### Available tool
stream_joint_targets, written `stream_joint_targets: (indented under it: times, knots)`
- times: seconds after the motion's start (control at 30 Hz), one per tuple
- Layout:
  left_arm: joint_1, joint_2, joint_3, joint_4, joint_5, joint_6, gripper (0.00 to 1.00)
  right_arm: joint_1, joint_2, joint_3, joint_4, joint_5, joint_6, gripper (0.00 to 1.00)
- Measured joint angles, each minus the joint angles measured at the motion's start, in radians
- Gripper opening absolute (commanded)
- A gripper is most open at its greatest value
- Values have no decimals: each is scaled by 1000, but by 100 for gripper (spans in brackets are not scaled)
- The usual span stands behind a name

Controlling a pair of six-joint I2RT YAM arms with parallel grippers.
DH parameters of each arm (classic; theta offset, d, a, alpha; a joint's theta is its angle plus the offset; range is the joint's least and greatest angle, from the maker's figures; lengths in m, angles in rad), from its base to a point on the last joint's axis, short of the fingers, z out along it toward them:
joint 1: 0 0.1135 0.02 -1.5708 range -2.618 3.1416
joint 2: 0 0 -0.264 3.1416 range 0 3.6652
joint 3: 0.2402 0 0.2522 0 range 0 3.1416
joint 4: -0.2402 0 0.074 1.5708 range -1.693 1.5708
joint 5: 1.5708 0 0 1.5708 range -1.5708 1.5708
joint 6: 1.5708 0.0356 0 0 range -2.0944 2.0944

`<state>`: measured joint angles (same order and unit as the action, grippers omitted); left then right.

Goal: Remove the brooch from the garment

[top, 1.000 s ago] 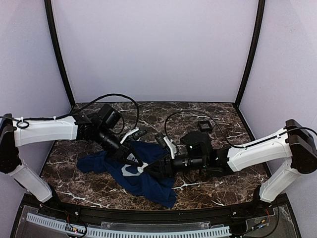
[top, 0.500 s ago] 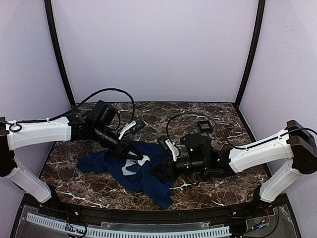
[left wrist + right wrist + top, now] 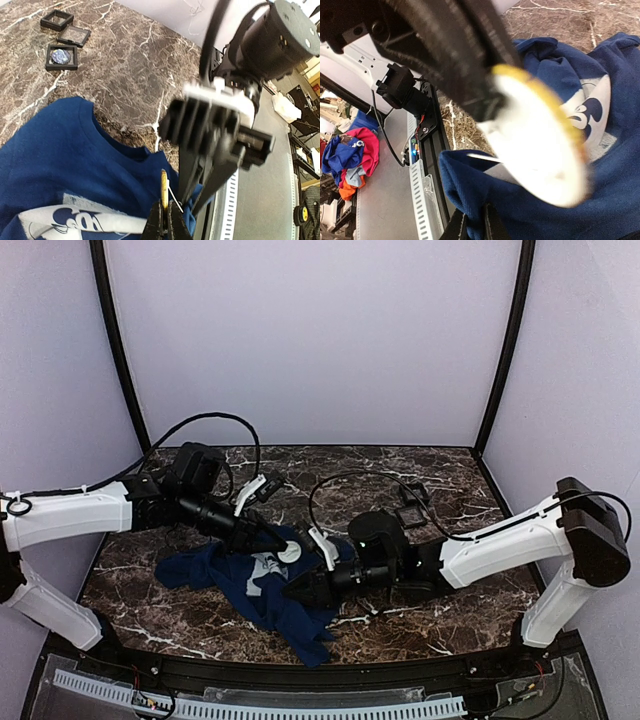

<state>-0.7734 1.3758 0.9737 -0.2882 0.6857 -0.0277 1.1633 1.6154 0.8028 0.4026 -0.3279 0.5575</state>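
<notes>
Right now left hand (image 3: 165,223) is clamped tight on the small round brooch (image 3: 537,145), pale face w/ yellow rim. It's held just above the dark navy blue soft-cloth T-shirt (image 3: 225,575) w/ pale grey print, crumpled on the brown marble bench (image 3: 440,620). Thin pin points twd cloth; can't tell if it's in the fabric. Right hand (image 3: 474,227) pinches a T-shirt fold just below brooch, jaws nearly together.

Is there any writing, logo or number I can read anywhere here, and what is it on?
Nothing here reads clearly.
The print on the T-shirt: blue letter-like marks, too blurred to read.
The brooch: blurred pale face, nothing legible.
</notes>
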Motion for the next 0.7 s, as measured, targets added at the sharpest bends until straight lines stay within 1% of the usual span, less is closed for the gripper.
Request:
stream_joint_targets:
  times: [0.07, 0.1, 0.13, 0.27, 0.3, 0.33, 0.37, 0.43, 0.57, 0.63, 0.7]
  knots:
    - [3, -2, 0, 13, -5, -7, 1, 8, 21, 21, 0, -15, -1, 14]
    - [5, -2, 0, 19, -10, -10, 1, 14, 31, 34, -1, -21, -3, 17]
    - [6, -2, 0, 21, -14, -11, 1, 18, 35, 40, 0, -25, -4, 24]
    - [17, -5, -1, 30, -25, -18, 1, 27, 15, 39, -8, -3, -10, 66]
    - [19, -8, -2, 34, -25, -18, 1, 27, 2, 32, -10, 10, -6, 74]
    - [22, -11, -3, 35, -21, -19, 1, 27, -23, 16, -12, 23, -11, 80]
    - [24, -16, -6, 38, -13, -21, 1, 22, -55, -3, -16, 37, -13, 84]
    - [26, -22, -8, 42, 13, -23, 1, 10, -124, -40, -18, 52, -15, 87]
    - [28, -22, -8, 52, 83, -25, 1, -35, -214, -87, 10, 53, -2, 87]
    - [28, -21, -8, 53, 122, -25, 1, -58, -228, -99, 43, 39, 5, 85]
    - [28, -20, -8, 53, 148, -25, 1, -73, -227, -102, 71, 22, 14, 78]
